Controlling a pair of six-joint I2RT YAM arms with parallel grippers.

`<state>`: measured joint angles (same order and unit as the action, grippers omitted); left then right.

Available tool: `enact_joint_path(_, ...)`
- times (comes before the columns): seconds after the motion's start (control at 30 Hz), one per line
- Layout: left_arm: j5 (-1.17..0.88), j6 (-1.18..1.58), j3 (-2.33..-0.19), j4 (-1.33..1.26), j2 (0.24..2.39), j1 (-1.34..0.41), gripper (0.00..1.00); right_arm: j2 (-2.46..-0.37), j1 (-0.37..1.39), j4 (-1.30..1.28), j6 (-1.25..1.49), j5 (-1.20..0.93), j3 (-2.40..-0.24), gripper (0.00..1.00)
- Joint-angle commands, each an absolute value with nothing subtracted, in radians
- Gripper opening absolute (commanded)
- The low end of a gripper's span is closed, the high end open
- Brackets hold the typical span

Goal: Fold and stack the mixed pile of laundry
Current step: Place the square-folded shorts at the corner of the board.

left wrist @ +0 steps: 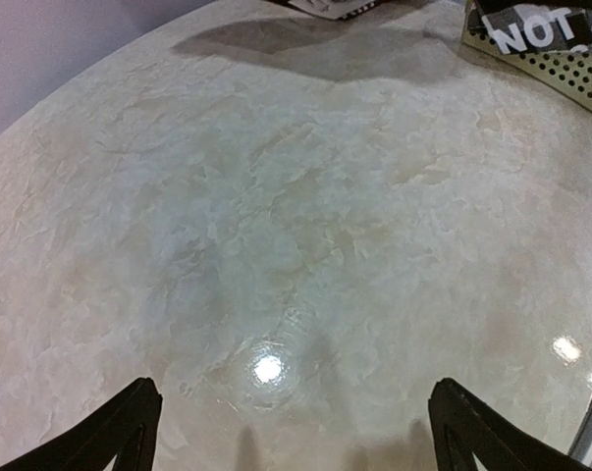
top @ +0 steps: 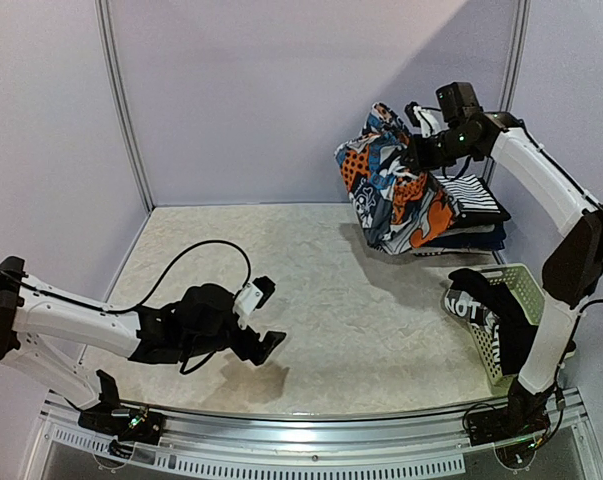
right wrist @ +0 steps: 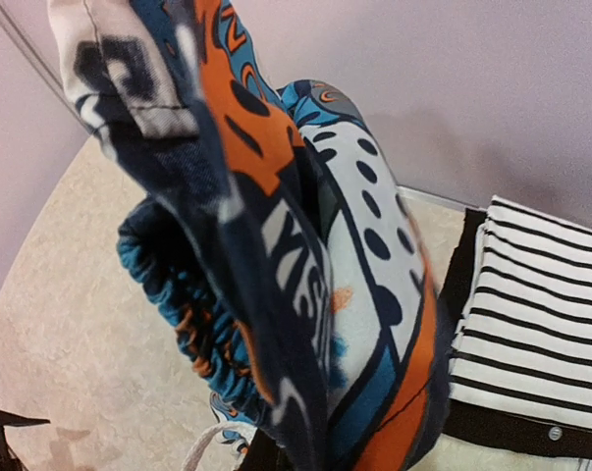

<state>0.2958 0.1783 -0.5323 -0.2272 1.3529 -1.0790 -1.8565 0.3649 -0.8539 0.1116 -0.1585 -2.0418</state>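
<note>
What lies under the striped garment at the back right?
Dark folded cloth lies under the striped garment, its edge showing in front. The printed garment, held by the right gripper, covers their left side; the layer count cannot be told.

Far right, raised off the worktop (top: 331,300): printed garment (top: 396,195) hanging from the right gripper (top: 417,152). Just behind and right of it, in the far right corner, a folded stack (top: 478,238) with the striped garment (top: 476,195) on top. Near right edge: basket (top: 519,285), with a lettered garment (top: 473,305) in it. Near left: left gripper (top: 268,316) above bare worktop.
</note>
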Motion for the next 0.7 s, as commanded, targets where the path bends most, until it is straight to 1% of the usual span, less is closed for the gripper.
enact_joint_path(0.0,0.273,0.192,-0.514,-0.264,1.37,-1.063,0.97,-1.883,0.29,-0.949,0.147,-0.224,-2.185,0.0)
enact_joint_path(0.2,0.257,0.199,-0.511,-0.272,1.379,-1.063,0.97,-1.899,0.169,-0.98,0.144,-0.312,-2.269,0.0)
enact_joint_path(0.43,0.249,0.206,-0.51,-0.268,1.383,-1.063,0.96,-1.985,0.032,-0.983,0.152,-0.431,-2.322,0.0)
enact_joint_path(0.67,0.246,0.209,-0.529,-0.257,1.403,-1.063,0.96,-2.109,-0.03,-1.034,0.118,-0.442,-2.436,0.0)
